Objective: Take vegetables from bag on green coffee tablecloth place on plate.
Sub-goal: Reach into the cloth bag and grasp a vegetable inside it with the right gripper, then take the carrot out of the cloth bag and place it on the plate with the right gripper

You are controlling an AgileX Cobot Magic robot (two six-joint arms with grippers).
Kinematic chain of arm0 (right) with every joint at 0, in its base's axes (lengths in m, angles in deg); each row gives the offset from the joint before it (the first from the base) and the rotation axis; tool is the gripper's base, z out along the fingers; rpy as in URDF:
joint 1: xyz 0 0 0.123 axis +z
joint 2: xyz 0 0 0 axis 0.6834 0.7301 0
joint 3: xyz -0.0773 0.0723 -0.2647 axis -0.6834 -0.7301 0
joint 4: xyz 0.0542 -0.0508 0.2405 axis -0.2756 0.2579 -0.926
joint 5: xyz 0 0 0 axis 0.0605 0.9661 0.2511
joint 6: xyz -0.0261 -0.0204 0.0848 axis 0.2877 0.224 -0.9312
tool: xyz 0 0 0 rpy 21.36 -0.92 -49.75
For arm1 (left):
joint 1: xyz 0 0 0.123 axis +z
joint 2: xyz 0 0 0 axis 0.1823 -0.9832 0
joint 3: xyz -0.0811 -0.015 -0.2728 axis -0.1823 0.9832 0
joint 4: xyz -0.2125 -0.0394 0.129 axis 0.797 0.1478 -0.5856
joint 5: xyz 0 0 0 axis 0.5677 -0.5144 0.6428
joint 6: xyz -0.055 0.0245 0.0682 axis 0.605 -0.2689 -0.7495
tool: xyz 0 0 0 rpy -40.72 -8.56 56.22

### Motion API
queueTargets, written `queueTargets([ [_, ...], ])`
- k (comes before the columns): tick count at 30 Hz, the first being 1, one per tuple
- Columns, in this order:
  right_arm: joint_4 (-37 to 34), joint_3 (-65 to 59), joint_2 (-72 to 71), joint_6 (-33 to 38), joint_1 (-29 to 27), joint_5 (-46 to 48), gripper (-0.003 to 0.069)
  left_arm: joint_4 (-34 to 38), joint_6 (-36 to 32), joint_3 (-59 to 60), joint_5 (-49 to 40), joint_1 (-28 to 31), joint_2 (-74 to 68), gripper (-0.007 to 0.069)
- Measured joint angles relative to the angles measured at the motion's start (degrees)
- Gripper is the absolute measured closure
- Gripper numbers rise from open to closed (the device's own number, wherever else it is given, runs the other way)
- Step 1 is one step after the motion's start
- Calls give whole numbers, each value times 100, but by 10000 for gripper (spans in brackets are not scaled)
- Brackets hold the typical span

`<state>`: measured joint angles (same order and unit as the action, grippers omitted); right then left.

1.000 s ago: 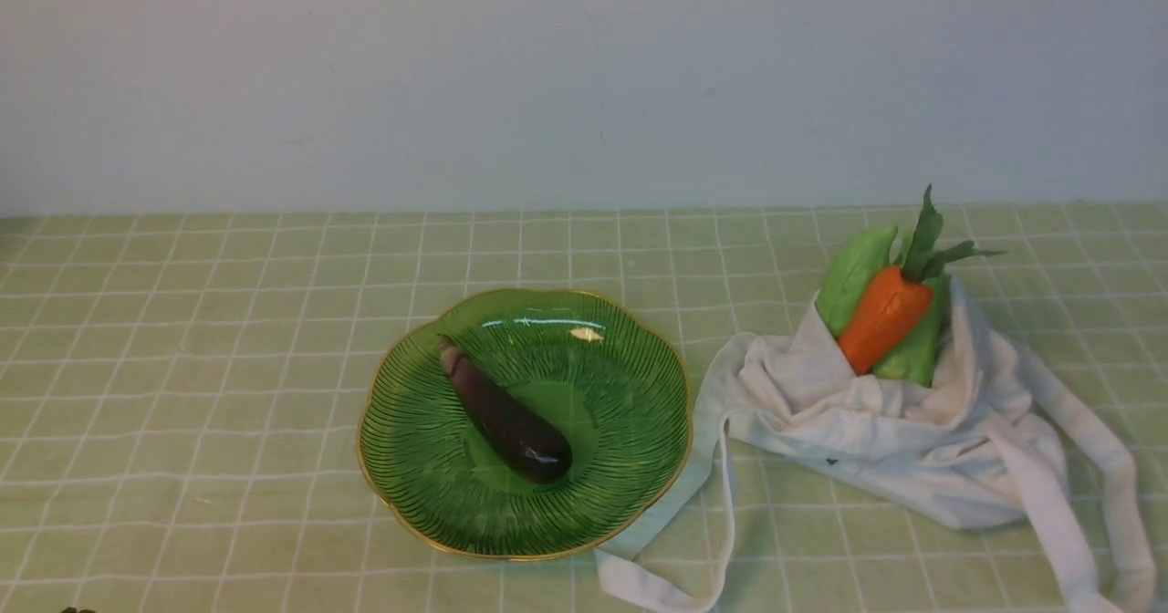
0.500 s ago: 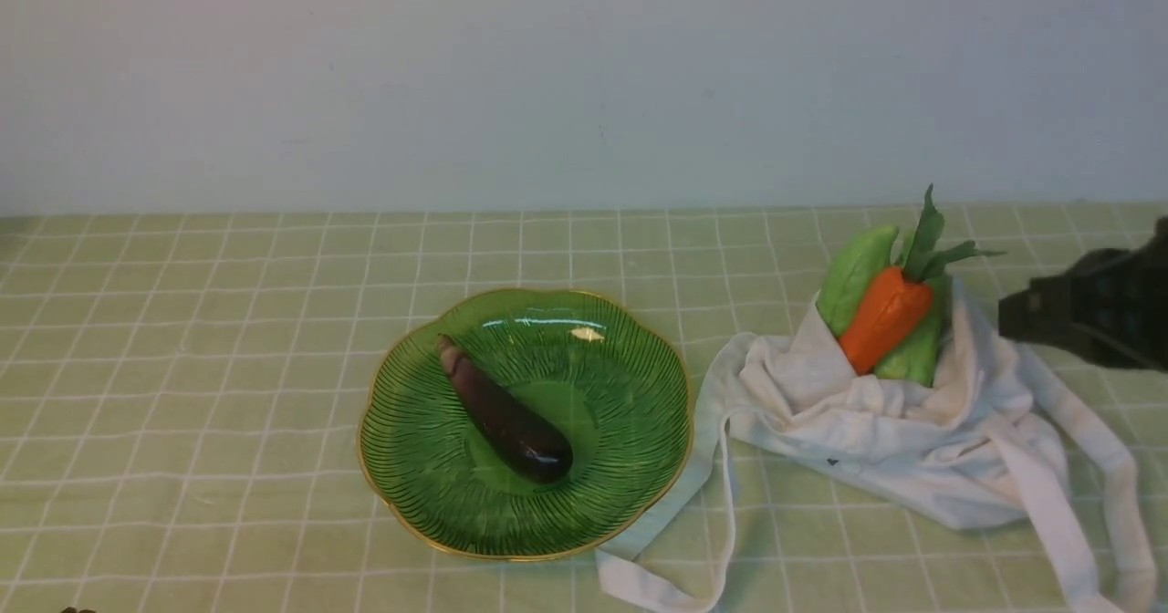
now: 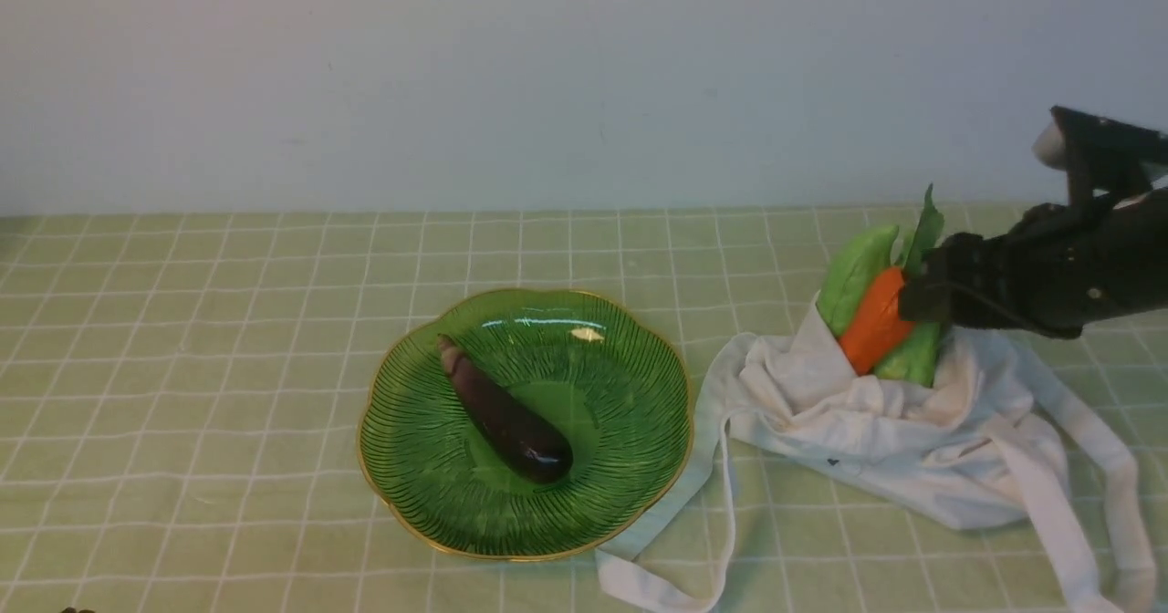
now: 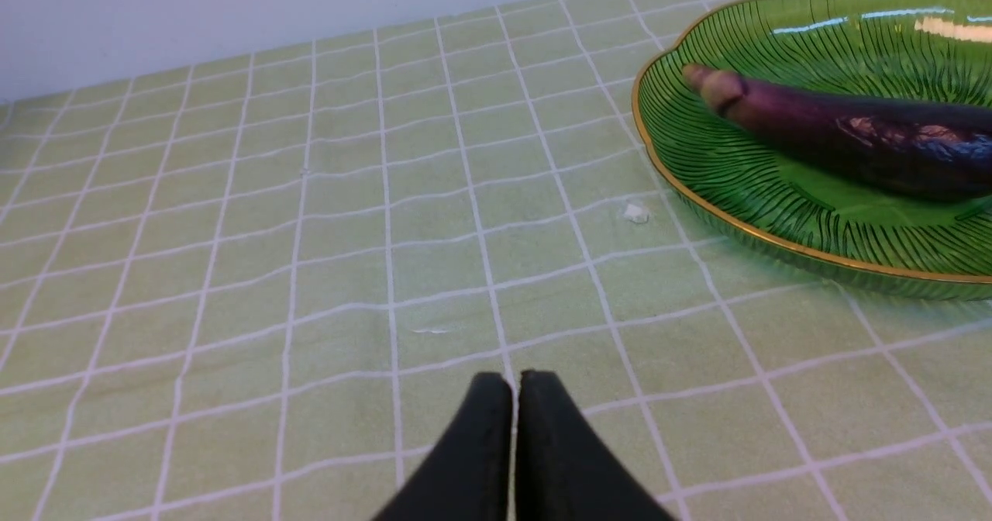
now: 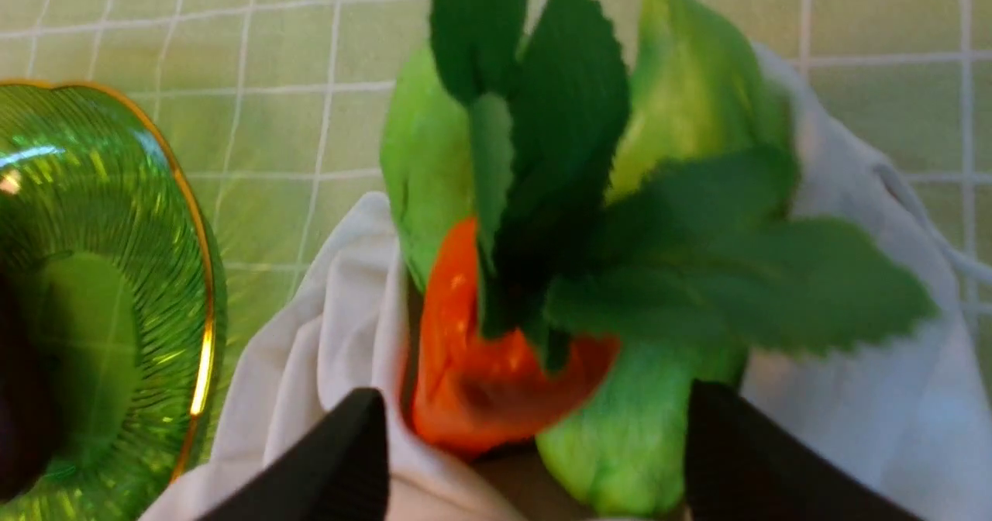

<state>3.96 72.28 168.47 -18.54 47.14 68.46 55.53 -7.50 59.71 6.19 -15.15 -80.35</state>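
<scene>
The white bag lies at the right on the green tablecloth. An orange carrot with dark green leaves and two pale green gourds stick out of its mouth. My right gripper is open right at the carrot's top; in the right wrist view its fingers stand either side of the carrot and a gourd. The purple eggplant lies on the green plate. My left gripper is shut and empty over the cloth, left of the plate.
The bag's long straps trail toward the front beside the plate and at the far right. A pale wall rises behind the table's back edge. A small white scrap lies on the cloth near the plate.
My right arm has come in from the right edge and moved left to the carrot's top, now covering its leaves. The vegetables, bag and plate have not moved.
</scene>
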Motion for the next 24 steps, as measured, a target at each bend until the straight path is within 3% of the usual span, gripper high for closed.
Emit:
queueTargets([
  [3, 0, 46, 225, 5, 119, -314, 108, 0, 0, 0, 0, 0, 0, 629],
  [6, 0, 50, 383, 5, 145, -504, 99, 0, 0, 0, 0, 0, 0, 629],
  [10, 0, 50, 490, 12, 145, -562, 172, 0, 0, 0, 0, 0, 0, 629],
  [12, 36, 50, 489, 87, 145, -562, 307, 0, 0, 0, 0, 0, 0, 629],
  [13, 46, 50, 469, 115, 145, -562, 334, 0, 0, 0, 0, 0, 0, 629],
  [24, 254, 50, -905, 231, 145, -10, 321, 0, 0, 0, 0, 0, 0, 629],
])
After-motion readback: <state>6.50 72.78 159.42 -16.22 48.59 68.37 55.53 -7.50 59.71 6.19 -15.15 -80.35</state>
